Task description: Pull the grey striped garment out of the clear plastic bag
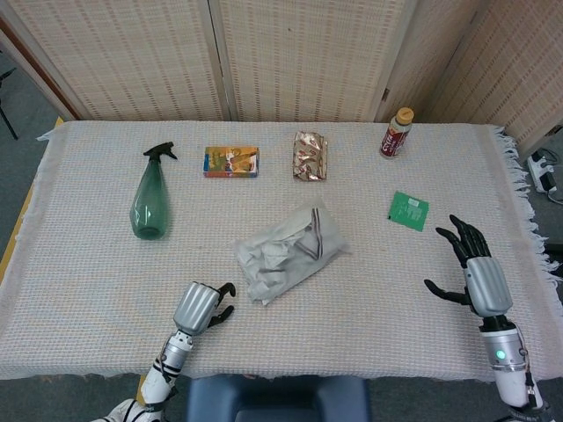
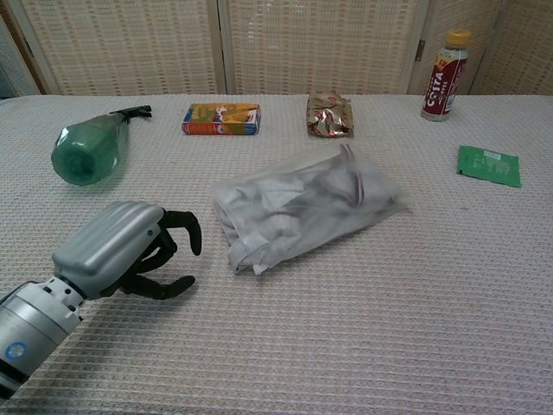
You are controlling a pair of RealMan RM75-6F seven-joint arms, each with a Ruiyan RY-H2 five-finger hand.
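**Fingers apart, bag not yet touched**

Fingers (image 2: 177, 226) of the left hand (image 2: 121, 251) are loosely curled but apart, with nothing in them, hovering just above the tablecloth (image 1: 88, 255) near the lower-left end of the clear plastic bag (image 2: 307, 207). The right hand (image 1: 475, 268) is spread wide, also empty, well apart from the bag at the right side of the table, below the green packet (image 1: 409, 211).

The bag lies near the middle of the table with the grey striped garment (image 1: 308, 242) bunched inside. Its long axis runs diagonally, from the near-left end up to the far-right end. In the chest view a darker strap or stripe shows near the far-right end; which end is the opening I cannot tell.

Risks, as I judge them: the film looks slick and slack, so one hand pulling alone would likely drag the whole bag across the cloth rather than free the garment. Grabbing the closed end would only tighten the bundle. The right hand has far to travel, and a wide sweep could nudge the green packet. Pinching film and fabric together would also block the pull.
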